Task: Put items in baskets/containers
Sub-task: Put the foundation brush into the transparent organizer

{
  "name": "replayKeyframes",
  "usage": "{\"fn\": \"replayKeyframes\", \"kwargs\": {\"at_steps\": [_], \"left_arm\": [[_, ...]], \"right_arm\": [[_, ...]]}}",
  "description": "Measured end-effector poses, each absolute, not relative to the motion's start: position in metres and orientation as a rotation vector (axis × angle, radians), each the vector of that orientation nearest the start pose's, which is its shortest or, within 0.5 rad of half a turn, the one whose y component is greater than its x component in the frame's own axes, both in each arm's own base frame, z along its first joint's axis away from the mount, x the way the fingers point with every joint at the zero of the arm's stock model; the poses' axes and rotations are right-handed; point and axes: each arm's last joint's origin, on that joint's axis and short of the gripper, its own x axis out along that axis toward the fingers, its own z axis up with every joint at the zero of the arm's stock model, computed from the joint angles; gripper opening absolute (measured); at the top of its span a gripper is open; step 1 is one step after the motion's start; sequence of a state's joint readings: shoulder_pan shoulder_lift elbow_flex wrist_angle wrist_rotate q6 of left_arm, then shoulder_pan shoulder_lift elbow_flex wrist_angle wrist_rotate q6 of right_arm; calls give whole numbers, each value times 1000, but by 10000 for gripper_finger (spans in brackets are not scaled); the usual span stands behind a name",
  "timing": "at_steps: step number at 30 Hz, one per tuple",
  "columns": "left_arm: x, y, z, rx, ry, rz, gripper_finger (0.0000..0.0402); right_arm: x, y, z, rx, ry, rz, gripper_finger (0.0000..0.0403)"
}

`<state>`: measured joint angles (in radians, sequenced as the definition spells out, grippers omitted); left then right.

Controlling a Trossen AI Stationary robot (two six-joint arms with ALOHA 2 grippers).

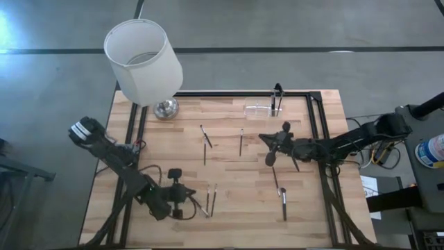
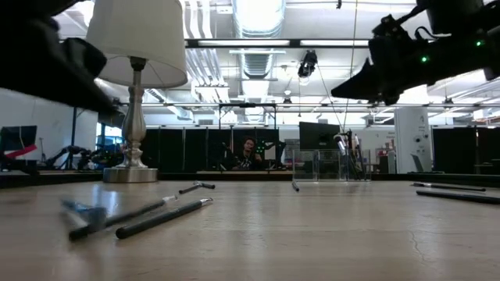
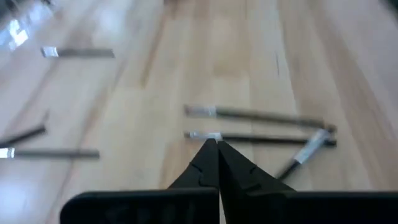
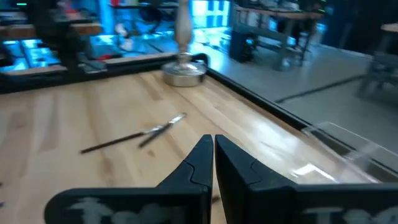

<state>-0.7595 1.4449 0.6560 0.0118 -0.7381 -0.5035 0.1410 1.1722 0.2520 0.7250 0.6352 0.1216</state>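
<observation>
Slim dark brushes [image 1: 205, 135] with pale metal collars are lying scattered across the middle of the frame, and the clear holder [image 1: 263, 107] is sitting upper right of centre with sticks standing in it. The left gripper [image 3: 217, 144] is hovering lower left, fingers pressed together on nothing, just short of a brush pair [image 3: 258, 124]. The right gripper [image 4: 213, 142] is hanging right of centre, also pressed together and empty; no readable writing is showing.

A robotics lab or workshop hall: exposed ceiling ducts [image 2: 254, 19] and strip lighting run overhead, a polished concrete floor [image 1: 291, 28] surrounds the wooden bench [image 1: 236, 187], and beyond the bench's far edge stand monitors [image 2: 319, 135], dark equipment racks [image 2: 187, 148] and a seated person [image 2: 248, 153].
</observation>
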Motion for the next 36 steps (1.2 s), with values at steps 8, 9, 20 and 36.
{"fn": "replayKeyframes", "kwargs": {"at_steps": [8,9,20,36], "left_arm": [[197,-132,153,-39,461,60,2],[196,-132,151,-33,482,38,2],[233,-186,151,119,702,-146,30],[285,-241,138,270,896,-293,73]], "right_arm": [[234,20,146,-18,117,-343,11],[239,21,145,-26,127,-324,11],[292,37,140,-137,324,-191,11],[303,51,144,-192,362,-149,11]]}}
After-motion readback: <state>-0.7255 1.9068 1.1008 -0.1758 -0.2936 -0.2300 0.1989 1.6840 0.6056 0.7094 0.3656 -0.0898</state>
